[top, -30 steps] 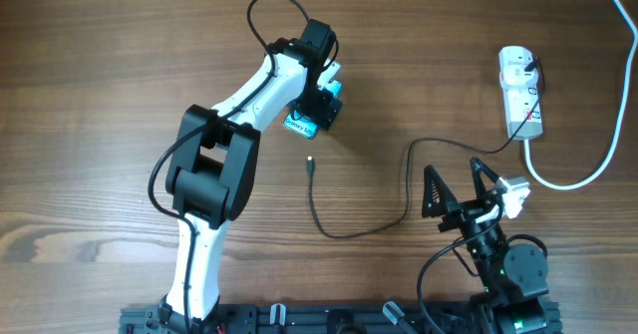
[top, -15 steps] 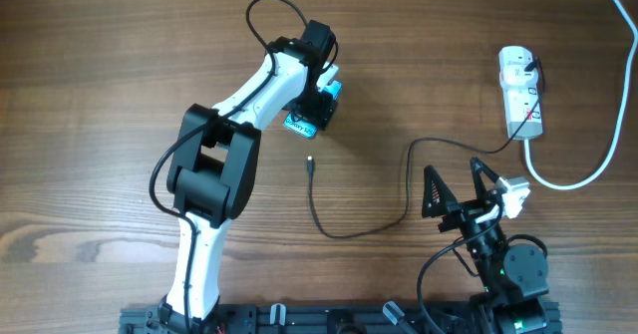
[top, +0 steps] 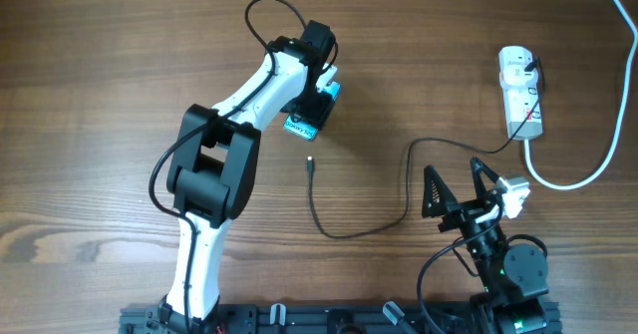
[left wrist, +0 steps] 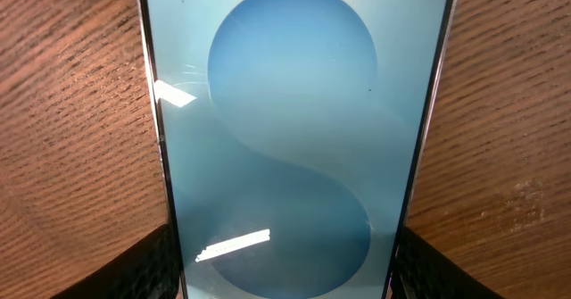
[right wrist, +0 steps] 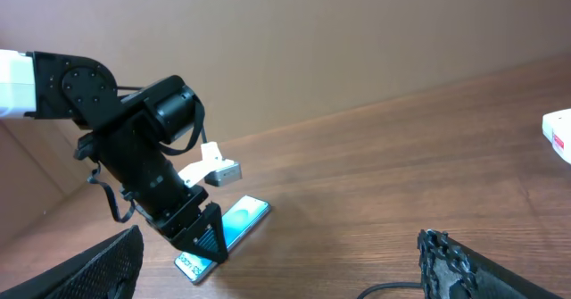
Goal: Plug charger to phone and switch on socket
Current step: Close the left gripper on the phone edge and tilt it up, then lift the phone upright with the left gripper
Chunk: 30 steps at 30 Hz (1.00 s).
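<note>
The phone [top: 298,126] lies on the wooden table with its turquoise screen up. It fills the left wrist view [left wrist: 294,147] and shows in the right wrist view [right wrist: 234,223]. My left gripper [top: 317,105] straddles it, with a finger pressed against each long edge [left wrist: 285,272]. The charger cable [top: 349,232] curls across the table. Its metal-tipped connector [top: 311,162] lies free just below the phone. The socket [top: 520,93], with a black plug in it, sits at the far right. My right gripper [top: 457,186] is open and empty near the cable's bend [right wrist: 285,277].
A thick white cord [top: 588,174] loops from the socket toward the right edge. One corner of the socket shows in the right wrist view [right wrist: 558,131]. The left arm's body [top: 214,169] spans the table's left-centre.
The left gripper and the phone have shifted very slightly, turning a little on the spot. The right arm and the cable have not moved.
</note>
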Tool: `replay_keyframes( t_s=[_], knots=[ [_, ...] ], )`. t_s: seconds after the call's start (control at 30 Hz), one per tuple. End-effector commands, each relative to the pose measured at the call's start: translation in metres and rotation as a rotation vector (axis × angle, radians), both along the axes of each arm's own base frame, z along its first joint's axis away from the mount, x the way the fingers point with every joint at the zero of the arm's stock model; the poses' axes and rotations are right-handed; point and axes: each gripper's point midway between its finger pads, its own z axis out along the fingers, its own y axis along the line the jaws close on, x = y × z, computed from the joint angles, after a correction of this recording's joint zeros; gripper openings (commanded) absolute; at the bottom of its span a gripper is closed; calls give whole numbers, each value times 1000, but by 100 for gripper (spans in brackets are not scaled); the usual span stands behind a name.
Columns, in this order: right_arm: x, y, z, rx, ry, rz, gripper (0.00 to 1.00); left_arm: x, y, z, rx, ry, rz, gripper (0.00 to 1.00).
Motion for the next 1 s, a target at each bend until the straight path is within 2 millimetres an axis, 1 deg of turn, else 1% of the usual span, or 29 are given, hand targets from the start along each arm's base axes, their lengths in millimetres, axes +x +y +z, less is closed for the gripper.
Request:
replay_keyframes(
  t_s=[0.0,0.17,0.3,0.5,0.53,0.67,0.8,0.83,0.9,0.97],
  knots=[
    [0,-1,3,9,-11,-6,100,-20,8,-34,35,106,55,58],
    [0,-1,3,9,-11,-6,99,-20,7,-34,34,106,75,54],
    [0,-1,3,9,-10,-6,100,-20,7,-32,36,109,84,48],
    [0,-1,3,9,-11,-6,100,-16,5,-21,31,101,110,40],
    [0,-1,3,9,-11,-6,100,-15,5,-19,31,99,119,36],
    [0,-1,3,9,-11,-6,100,-8,1,-6,22,88,156,27],
    [0,-1,3,9,-11,-6,100,-4,-6,11,-9,89,161,10],
    [0,-1,3,9,-11,-6,100,-3,-8,16,-21,91,168,4],
    [0,-1,3,9,-11,-6,100,1,-10,27,-28,82,204,4],
    [0,-1,3,9,-11,-6,100,5,-15,44,-52,75,234,4]
  ],
)
